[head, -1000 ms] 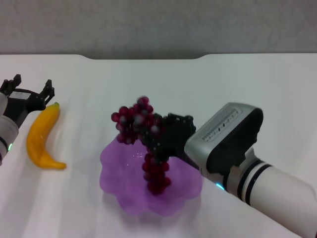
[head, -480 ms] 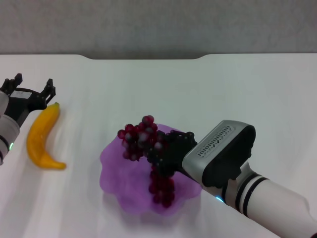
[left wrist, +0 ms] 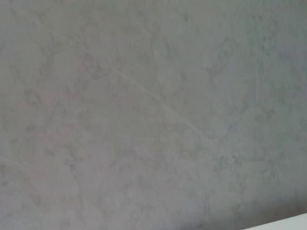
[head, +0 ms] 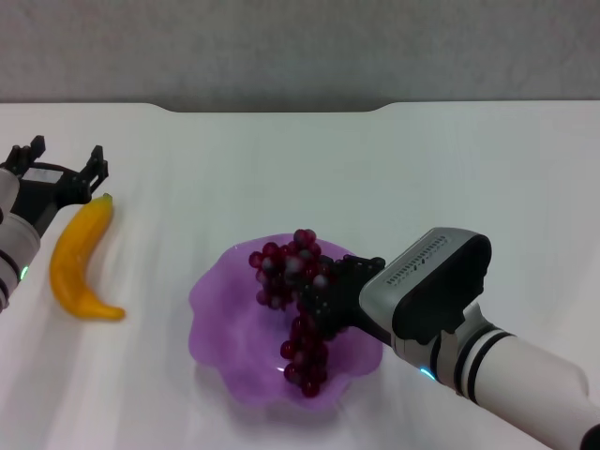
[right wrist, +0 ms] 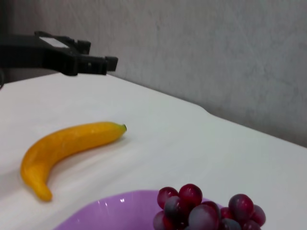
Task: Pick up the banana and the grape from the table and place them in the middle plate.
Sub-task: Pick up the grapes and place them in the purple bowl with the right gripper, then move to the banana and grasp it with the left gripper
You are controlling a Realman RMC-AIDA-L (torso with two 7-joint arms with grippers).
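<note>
Right gripper [head: 314, 286] clenched on grape bunch [head: 295, 305] over purple scalloped plate [head: 225, 309]; left gripper [head: 61, 173] spread above banana [head: 80, 258].

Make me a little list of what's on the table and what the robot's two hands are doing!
fruit on table: curved yellow banana, lying on the white table, untouched
fruit over plate: bunch of dark-red grapes, over the wavy purple plastic plate
right gripper: shut on the grapes, over the plate
left gripper: open, at the banana's far tip, holding nothing
plate position: between the banana and the right arm
done so far: neither fruit released in the plate yet
</note>
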